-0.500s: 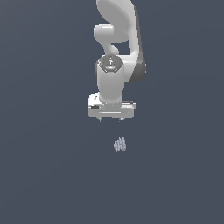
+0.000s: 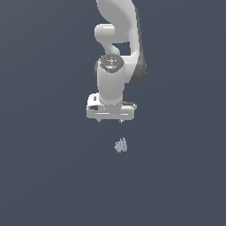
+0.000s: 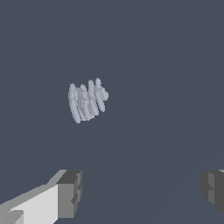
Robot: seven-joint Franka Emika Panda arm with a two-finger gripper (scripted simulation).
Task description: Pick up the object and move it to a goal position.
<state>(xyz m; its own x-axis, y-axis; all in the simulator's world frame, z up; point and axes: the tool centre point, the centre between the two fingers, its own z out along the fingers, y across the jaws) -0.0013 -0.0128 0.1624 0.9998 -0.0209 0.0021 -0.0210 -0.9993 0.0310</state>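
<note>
The white gripper (image 2: 109, 120) hangs in the middle of the exterior view, a bit to that view's left of the little ridged lump (image 2: 121, 145). Its two grey fingers (image 3: 70, 192) are spread wide apart, with nothing between them. The lump sits alone on the dark floor (image 2: 44, 176), below the gripper and not touching it.

The lump looks very small and very light, I think. It has thin ridges standing side by side, like tiny ribs. They look thin, so a hard squeeze might hurt them or make the lump pop out. I think the best place to hold it is across its two flat sides, low down, with a soft pinch.

Compared with half a second ago, the gripper seems a little further to the exterior view's left, and no nearer to the lump. The lump is in the same spot.
</note>
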